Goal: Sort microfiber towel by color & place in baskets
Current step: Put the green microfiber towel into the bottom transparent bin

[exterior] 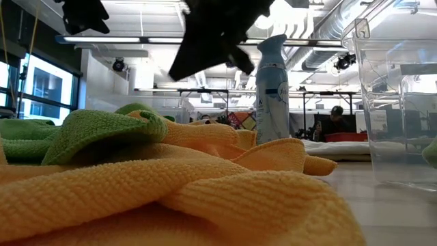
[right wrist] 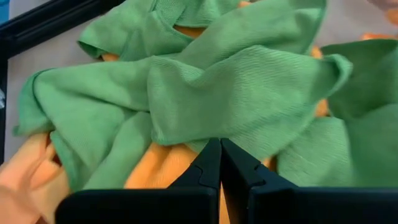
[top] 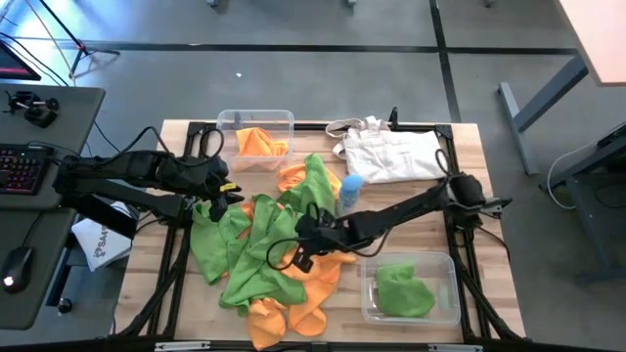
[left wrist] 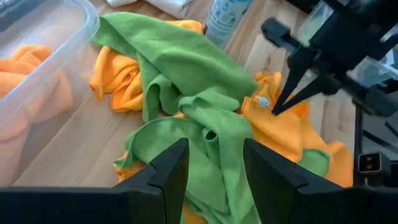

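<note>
**Towel heap, mid-table — two bins part-filled**

Green and orange microfiber towels (top: 264,259) lie tangled at the table's centre. Far bin (top: 256,119) holds orange towels; near-right bin (top: 445,301) holds one green towel (top: 403,291). Left gripper (top: 227,193) — fingers spread, empty, above the heap's left edge. Right gripper (top: 305,244) — clenched on nothing, over the heap's middle.

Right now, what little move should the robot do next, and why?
Probably open the right tool and lower it onto the green towel. Its jaws are shut and empty just above the pile, and the bin beside it already holds a green one.
</note>
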Robot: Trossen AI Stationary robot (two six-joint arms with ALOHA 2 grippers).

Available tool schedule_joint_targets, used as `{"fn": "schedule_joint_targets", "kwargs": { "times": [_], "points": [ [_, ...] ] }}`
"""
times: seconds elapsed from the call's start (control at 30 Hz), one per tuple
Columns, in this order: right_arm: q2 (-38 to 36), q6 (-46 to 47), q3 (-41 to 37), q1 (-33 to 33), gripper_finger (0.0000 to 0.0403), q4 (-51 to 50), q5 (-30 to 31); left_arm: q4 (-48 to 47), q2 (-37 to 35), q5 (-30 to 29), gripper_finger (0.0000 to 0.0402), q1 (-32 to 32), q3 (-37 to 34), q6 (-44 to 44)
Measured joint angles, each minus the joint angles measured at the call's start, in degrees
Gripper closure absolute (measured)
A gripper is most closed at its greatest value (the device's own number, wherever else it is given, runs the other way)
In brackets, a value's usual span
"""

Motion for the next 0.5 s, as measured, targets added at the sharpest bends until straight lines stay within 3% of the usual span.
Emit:
{"fn": "schedule_joint_targets", "kwargs": {
  "times": [0.23, 0.5],
  "points": [
    [3.85, -0.39, -0.02, 0.00, 0.0384, 6.96, -0.57, 0.01, 0.00, 0.20, 0.0259, 0.00, 0.00, 1.01],
    [4.87, -1.11, -0.02, 0.00, 0.0271, 6.75, 3.10, 0.00, 0.00, 0.22, 0.0259, 0.00, 0.00, 1.05]
  ]
}}
